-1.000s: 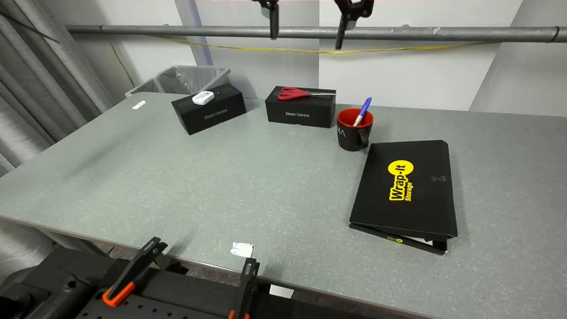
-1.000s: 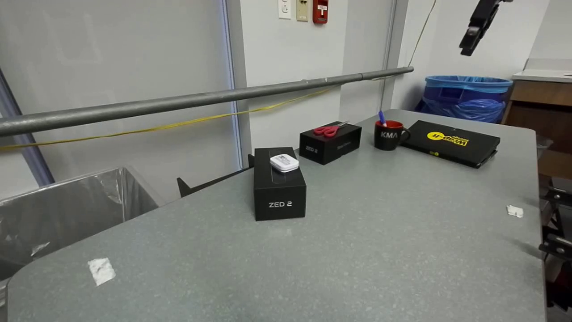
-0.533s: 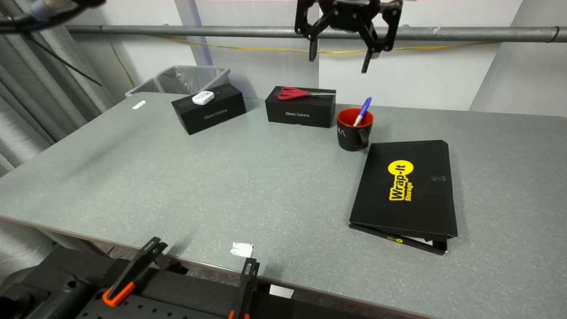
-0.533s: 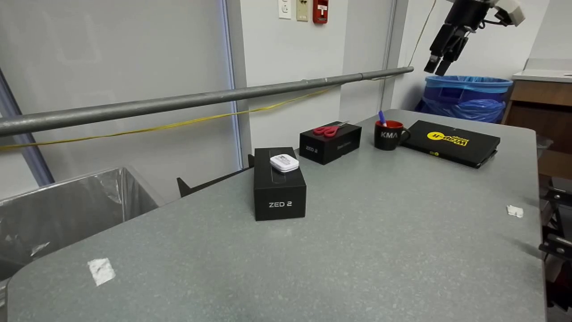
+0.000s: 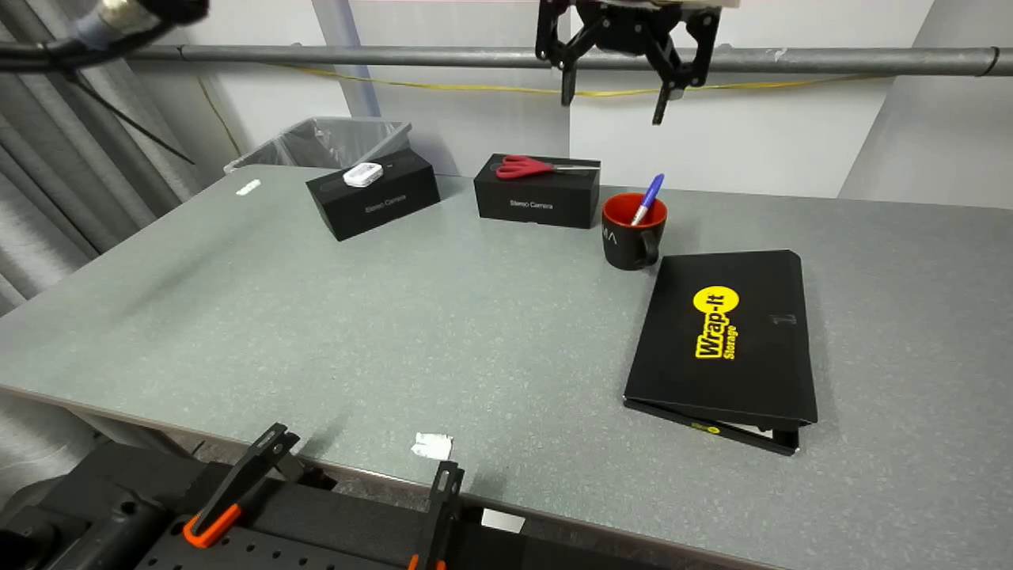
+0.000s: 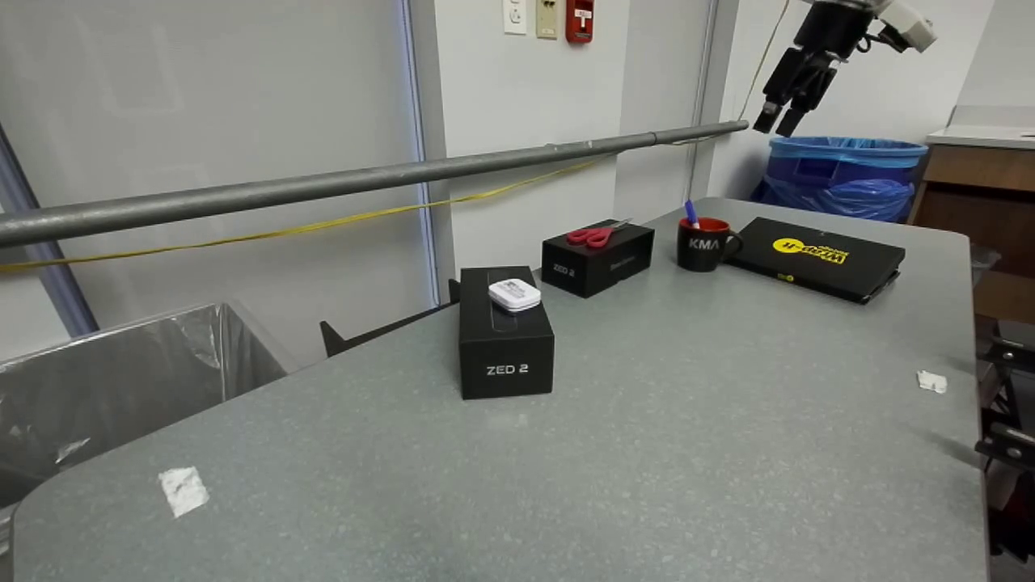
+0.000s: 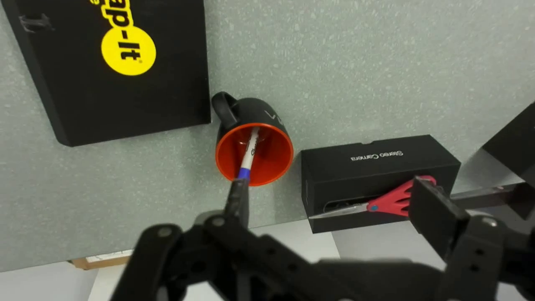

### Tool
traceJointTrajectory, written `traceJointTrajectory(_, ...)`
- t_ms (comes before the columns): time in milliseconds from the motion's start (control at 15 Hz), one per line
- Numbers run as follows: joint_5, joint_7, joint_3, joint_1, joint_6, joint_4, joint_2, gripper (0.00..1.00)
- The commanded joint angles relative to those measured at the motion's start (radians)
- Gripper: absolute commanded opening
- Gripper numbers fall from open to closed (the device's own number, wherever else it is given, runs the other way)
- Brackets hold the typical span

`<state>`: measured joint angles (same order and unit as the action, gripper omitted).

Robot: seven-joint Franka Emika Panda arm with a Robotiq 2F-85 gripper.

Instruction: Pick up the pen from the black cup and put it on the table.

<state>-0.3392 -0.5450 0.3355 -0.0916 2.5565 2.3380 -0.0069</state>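
Note:
The blue-and-white pen point(image 5: 649, 196) leans in the black cup point(image 5: 624, 244), its blue end sticking out above the red rim. Both also show in an exterior view, the pen point(image 6: 691, 214) and the cup point(image 6: 699, 250). In the wrist view the pen point(image 7: 250, 149) lies inside the cup point(image 7: 253, 109), and my left finger point(image 7: 239, 198) covers its blue end. My gripper point(image 5: 612, 112) is open and empty, well above the cup and apart from the pen. It also shows in an exterior view point(image 6: 774, 130) and the wrist view point(image 7: 329, 184). The table point(image 5: 411, 332) is grey.
A black folder point(image 5: 744, 348) lies beside the cup's handle. A black box point(image 5: 538, 202) with red scissors point(image 5: 524, 166) stands on the cup's other side. Another black box point(image 5: 380, 202) bears a white case point(image 5: 363, 175). A grey pipe point(image 5: 396, 55) runs behind the table.
My open gripper has moved farther out over the table toward the cup and come lower, then shifted slightly more in the last half second. The pen, cup and boxes have not moved.

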Motion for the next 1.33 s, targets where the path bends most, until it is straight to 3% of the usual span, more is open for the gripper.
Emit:
traceJointTrajectory(0,-0.082,0.037,-0.078,-0.034,0.151,-0.061,0.153,1.00)
traceJointTrajectory(67,-0.093,0.050,-0.098,-0.043,0.188,-0.079,0.196,1.00)
traceJointTrajectory(133,-0.108,0.055,-0.069,-0.004,0.214,-0.104,0.246,1.00)
traceJointTrajectory(600,-0.124,0.141,-0.092,-0.025,0.268,-0.296,0.488,1.00)
traceJointTrajectory(667,-0.040,0.218,-0.170,-0.108,0.279,-0.317,0.501,1.00)
traceJointTrajectory(1267,0.068,0.399,-0.215,-0.175,0.291,-0.476,0.637,1.00)
